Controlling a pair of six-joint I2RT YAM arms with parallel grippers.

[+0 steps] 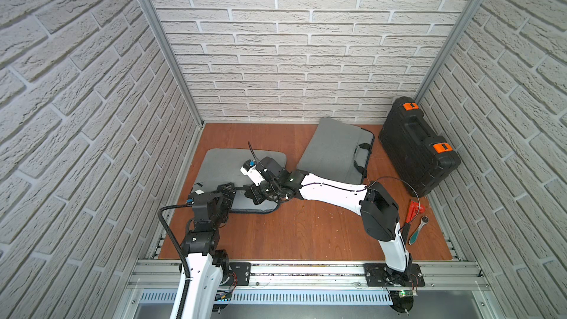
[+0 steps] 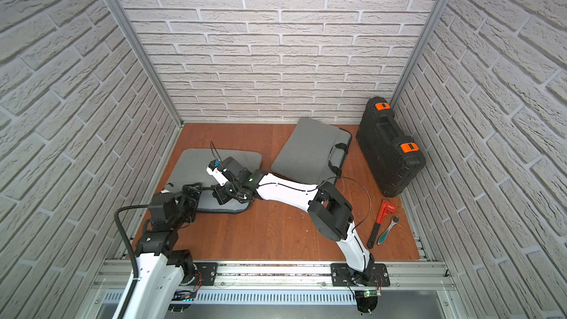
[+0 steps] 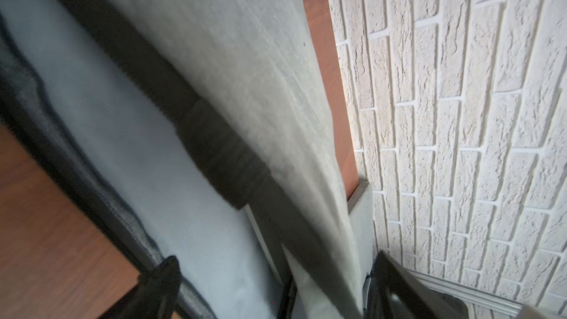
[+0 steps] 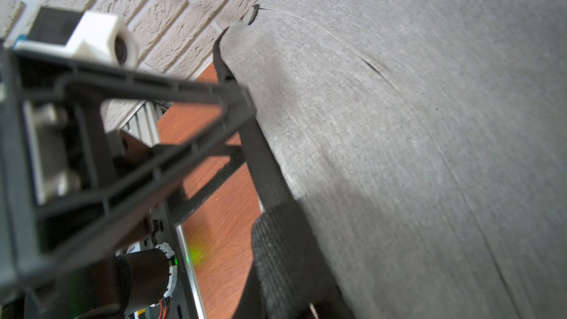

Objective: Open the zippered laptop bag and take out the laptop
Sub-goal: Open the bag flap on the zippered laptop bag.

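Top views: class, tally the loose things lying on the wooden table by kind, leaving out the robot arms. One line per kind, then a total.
Grey laptop bags: 2 (left bag, back bag)
Black tool case: 1
Hand tools: 2 (red pipe wrench, ratchet)
Total: 5

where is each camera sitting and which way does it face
Top views: high above the front rail, looking down at the wooden table and back wall; left arm and right arm both show.
Left wrist: on the left arm, looking along the gray laptop bag toward a brick wall; its own fingers show.
Right wrist: on the right arm, looking across that bag; the left arm's fingers and wrist camera show.
Shared: both wrist views show the bag's black handle.
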